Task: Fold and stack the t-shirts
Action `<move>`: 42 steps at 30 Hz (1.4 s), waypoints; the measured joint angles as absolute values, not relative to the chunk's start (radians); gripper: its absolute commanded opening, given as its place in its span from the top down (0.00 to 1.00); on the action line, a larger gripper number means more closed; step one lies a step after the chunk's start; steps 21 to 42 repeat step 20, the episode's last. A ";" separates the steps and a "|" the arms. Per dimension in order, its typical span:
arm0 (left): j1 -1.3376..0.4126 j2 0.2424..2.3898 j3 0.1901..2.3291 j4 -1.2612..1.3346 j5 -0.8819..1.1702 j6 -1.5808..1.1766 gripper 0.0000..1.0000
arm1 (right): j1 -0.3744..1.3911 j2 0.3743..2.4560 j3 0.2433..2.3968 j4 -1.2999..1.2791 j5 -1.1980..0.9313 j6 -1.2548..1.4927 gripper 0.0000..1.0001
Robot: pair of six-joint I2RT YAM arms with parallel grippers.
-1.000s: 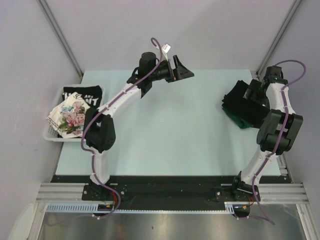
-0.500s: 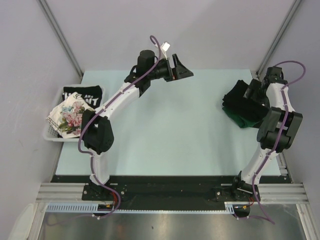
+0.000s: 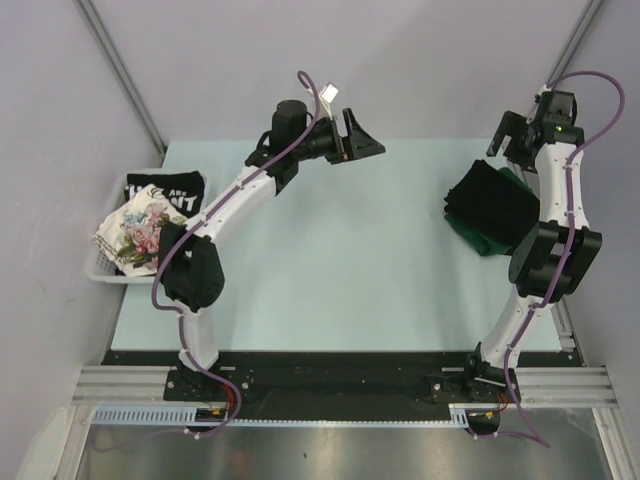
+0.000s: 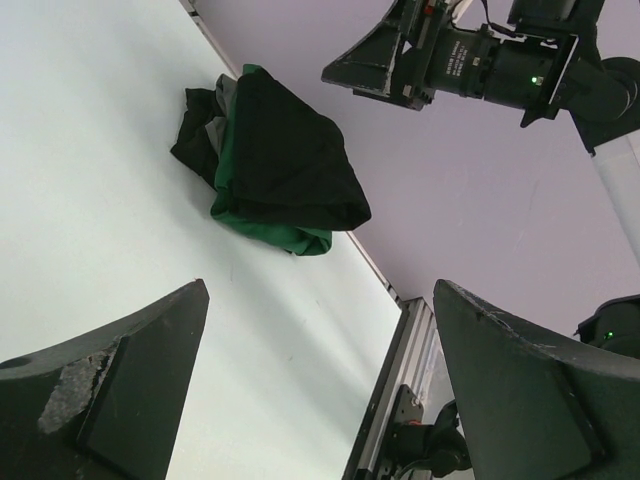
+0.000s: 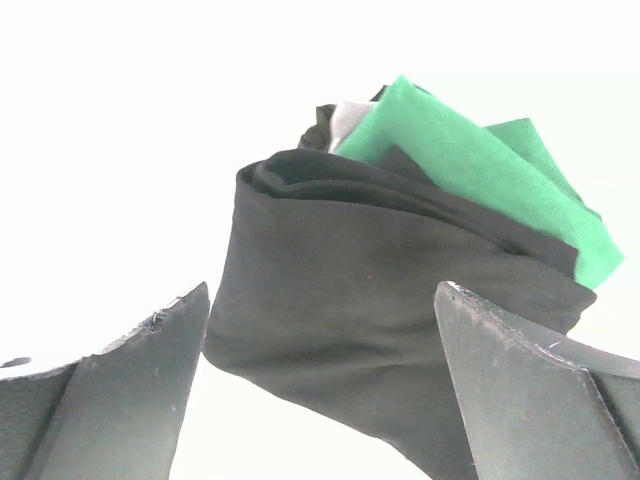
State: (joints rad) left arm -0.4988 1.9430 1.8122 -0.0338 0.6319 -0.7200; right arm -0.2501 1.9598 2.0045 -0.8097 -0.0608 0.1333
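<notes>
A pale mint-green worktop (image 3: pixel 340 260) is stretching across the middle of the overhead view, and the left wrist view is showing it (image 4: pixel 90 200) running up to a lavender-grey wall (image 4: pixel 480 210). A white slatted plastic basket (image 3: pixel 112 276) is sitting at the worktop's left edge, against the left wall panel. Lavender-grey wall panels (image 3: pixel 330 50) are enclosing the far side and both flanks, with two slim metal posts (image 3: pixel 120 70) (image 3: pixel 560 70) slanting along the corners. A black strip (image 3: pixel 340 358) is bordering the near edge, with an aluminium rail (image 3: pixel 350 385) lying just beside it. Nearer still, a white slotted cable duct (image 3: pixel 140 415) is running beside a brushed steel sheet (image 3: pixel 330 455).
</notes>
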 measured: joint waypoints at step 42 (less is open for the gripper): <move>-0.497 1.882 1.708 -0.036 0.632 -0.689 0.01 | -0.093 1.876 2.039 -0.854 -0.069 0.128 0.00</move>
